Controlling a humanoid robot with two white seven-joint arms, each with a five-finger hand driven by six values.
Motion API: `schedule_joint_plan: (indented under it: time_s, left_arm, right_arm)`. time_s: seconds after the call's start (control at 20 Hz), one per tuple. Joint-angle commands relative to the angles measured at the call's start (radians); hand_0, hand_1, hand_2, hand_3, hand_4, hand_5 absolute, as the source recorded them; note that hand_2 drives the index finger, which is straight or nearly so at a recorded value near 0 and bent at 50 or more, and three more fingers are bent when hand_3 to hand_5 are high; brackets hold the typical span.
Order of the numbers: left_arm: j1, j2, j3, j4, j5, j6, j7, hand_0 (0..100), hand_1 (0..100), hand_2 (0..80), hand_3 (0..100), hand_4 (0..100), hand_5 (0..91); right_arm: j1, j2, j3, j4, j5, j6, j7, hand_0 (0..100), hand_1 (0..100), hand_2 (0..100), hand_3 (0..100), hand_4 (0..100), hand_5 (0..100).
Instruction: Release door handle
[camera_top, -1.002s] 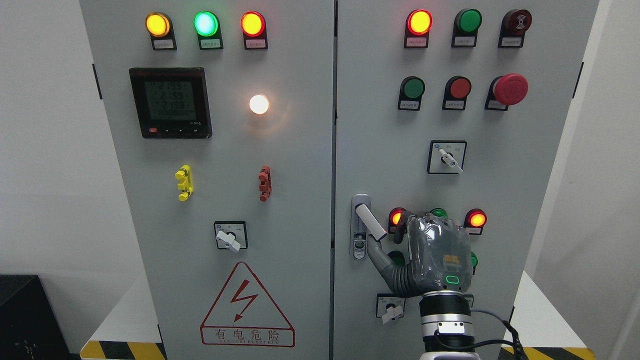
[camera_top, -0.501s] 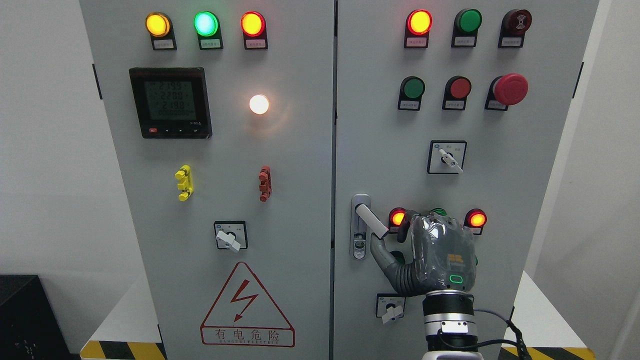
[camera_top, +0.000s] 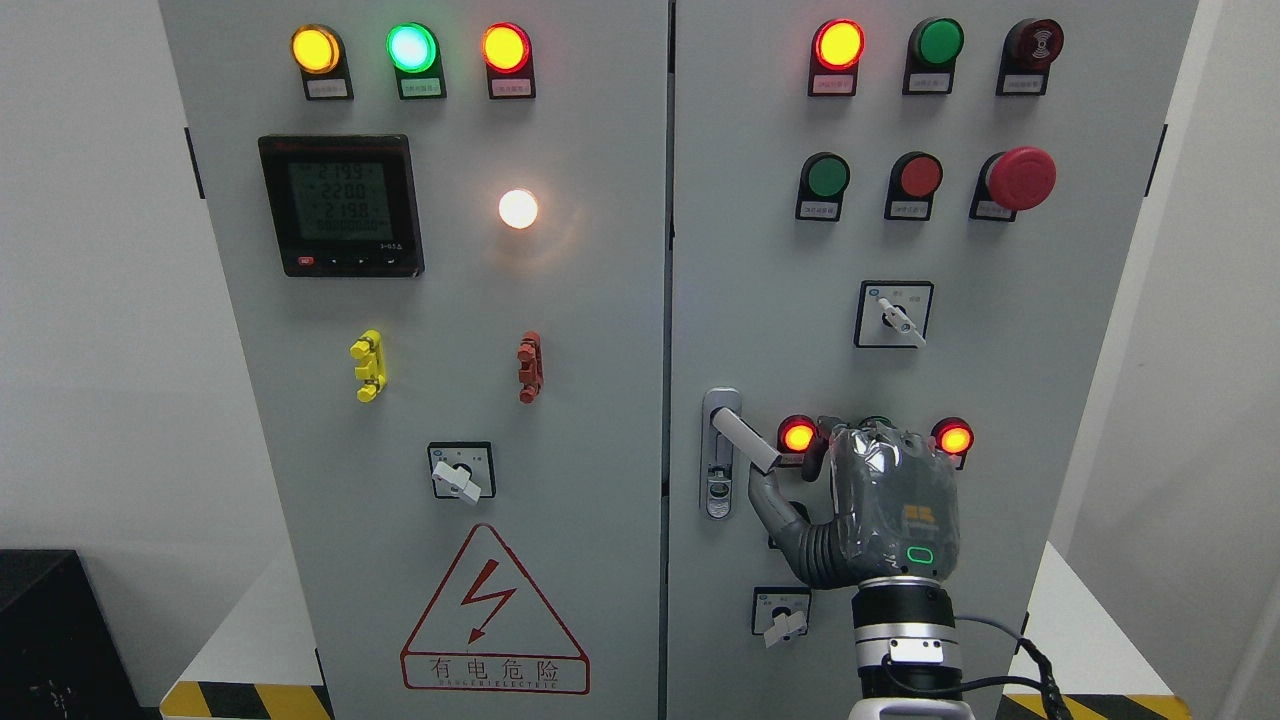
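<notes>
Right hand (camera_top: 880, 500) sits low on the right cabinet door (camera_top: 760, 250), fingers loosely curled, holding nothing; thumb tip just under the handle's free end, contact unclear. Door handle (camera_top: 745, 442) lies up-left of the hand, long axis slanting down-right from its lock plate (camera_top: 720, 455). Left hand not visible.

Bright, even, sharp view; the white lamp (camera_top: 518, 208) throws a warm glare onto the grey cabinet door (camera_top: 600, 330)

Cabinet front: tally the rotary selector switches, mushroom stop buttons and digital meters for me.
Rotary selector switches: 3
Red mushroom stop button: 1
Digital meter: 1
Total: 5
</notes>
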Motion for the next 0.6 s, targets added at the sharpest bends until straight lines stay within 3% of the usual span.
schedule_joint_plan:
  time_s: [0.0, 0.55]
  left_arm:
    - [0.000, -0.001, 0.000, 0.000, 0.000, 0.001, -0.001, 0, 0, 4.4, 11, 0, 0.0]
    - [0.000, 0.001, 0.000, 0.000, 0.000, 0.001, -0.001, 0, 0, 4.3, 11, 0, 0.0]
  right_arm:
    - [-0.005, 0.000, -0.011, 0.000, -0.002, -0.001, 0.000, 38, 43, 72, 100, 78, 73]
    - [-0.025, 0.000, -0.013, 0.000, -0.002, -0.002, 0.000, 39, 43, 72, 100, 78, 73]
